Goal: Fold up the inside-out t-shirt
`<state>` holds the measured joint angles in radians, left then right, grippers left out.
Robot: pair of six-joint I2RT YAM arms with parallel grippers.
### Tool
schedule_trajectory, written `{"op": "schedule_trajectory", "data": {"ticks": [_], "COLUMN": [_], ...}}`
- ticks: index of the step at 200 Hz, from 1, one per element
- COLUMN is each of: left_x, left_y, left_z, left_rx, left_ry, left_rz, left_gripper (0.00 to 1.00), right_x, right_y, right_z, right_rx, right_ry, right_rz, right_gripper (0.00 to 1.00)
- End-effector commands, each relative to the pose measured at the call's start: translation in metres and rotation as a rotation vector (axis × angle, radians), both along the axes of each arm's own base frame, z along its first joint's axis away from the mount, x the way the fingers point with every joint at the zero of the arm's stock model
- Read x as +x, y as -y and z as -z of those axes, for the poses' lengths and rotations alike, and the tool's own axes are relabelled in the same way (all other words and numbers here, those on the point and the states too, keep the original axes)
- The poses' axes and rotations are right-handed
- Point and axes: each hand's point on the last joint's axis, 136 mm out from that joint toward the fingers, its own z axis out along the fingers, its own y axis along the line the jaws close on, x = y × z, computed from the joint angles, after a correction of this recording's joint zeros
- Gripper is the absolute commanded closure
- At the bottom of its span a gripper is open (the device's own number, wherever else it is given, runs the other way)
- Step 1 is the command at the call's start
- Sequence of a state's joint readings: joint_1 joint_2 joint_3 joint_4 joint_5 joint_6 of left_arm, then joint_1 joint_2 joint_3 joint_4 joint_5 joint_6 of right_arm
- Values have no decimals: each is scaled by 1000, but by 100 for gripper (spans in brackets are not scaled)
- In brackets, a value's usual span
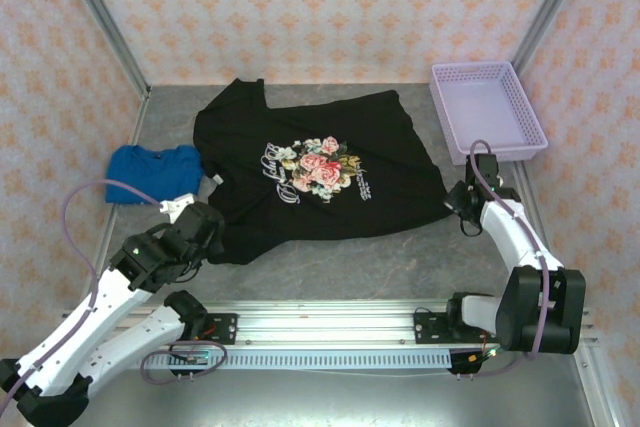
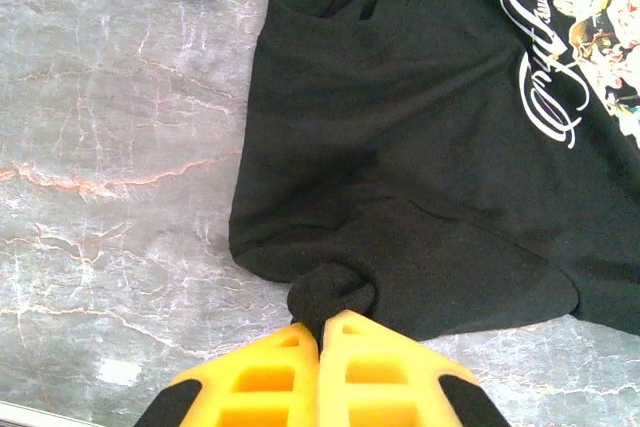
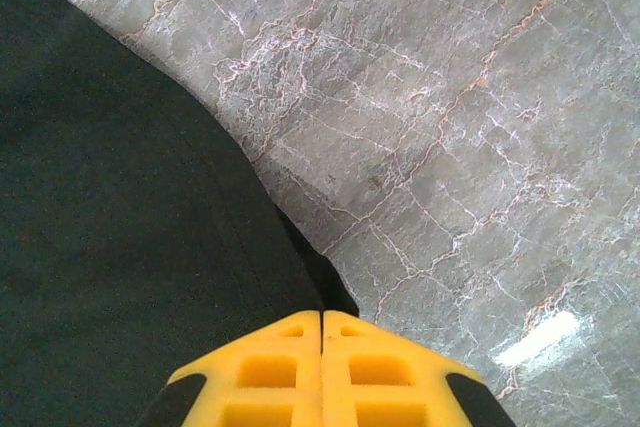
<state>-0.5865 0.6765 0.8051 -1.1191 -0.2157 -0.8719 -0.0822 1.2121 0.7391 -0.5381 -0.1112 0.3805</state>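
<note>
The left gripper (image 2: 320,335) is closed, with a small knot of black cloth pinched at its tips. That cloth is the near-left sleeve end of the shirt (image 1: 300,162). The right gripper (image 3: 321,319) is closed too, on the shirt's near-right edge, which runs in under its tips. Between them the shirt lies spread across the middle of the table (image 1: 400,257), print up, collar to the left, near the blue garment (image 1: 150,169). It looks light, soft and floppy — likely to sag and drag — so corners and seams are the best holds, taken by both grippers together.
</note>
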Motion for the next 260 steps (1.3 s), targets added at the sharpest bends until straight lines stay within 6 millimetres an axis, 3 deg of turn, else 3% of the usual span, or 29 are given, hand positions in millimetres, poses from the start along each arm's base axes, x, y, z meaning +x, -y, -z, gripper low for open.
{"op": "schedule_trajectory", "data": {"ticks": [1,43,48,70,89,119,150,174,202,222,244,260], "left_x": [-6,5,8,26,49,68,41,8,-25,-37,-31,-10], "left_y": [-3,29,32,32,22,9,-14,-32,-52,-67,-74,-69], "left_z": [12,37,35,10,-42,-166,-293,-365,-422,-448,-465,-471], "left_rx": [12,-117,-126,-131,-97,-49,-9,-5,24,72,142,205], "left_ry": [-45,-69,-54,62,224,538,820,968,1070,1104,1106,1070], "left_rz": [-4,59,63,72,59,58,73,75,71,25,-21,-31], "left_gripper": [100,100,100,100,100,100,100,100,100,100,100,100], "right_x": [2,9,9,16,27,29,-2,-45,-100,-132,-146,-145], "right_y": [8,-16,-20,-35,-40,-40,-30,-21,-14,-9,-7,-4], "right_z": [-12,-11,-11,-43,-91,-189,-300,-379,-449,-480,-498,-504], "right_rx": [-30,91,111,177,195,162,60,-33,-120,-170,-198,-220], "right_ry": [16,60,61,167,302,523,764,925,1068,1139,1171,1177], "right_rz": [16,-52,-61,-112,-132,-154,-137,-100,-61,-32,-20,-11], "right_gripper": [100,100,100,100,100,100,100,100,100,100,100,100]}}
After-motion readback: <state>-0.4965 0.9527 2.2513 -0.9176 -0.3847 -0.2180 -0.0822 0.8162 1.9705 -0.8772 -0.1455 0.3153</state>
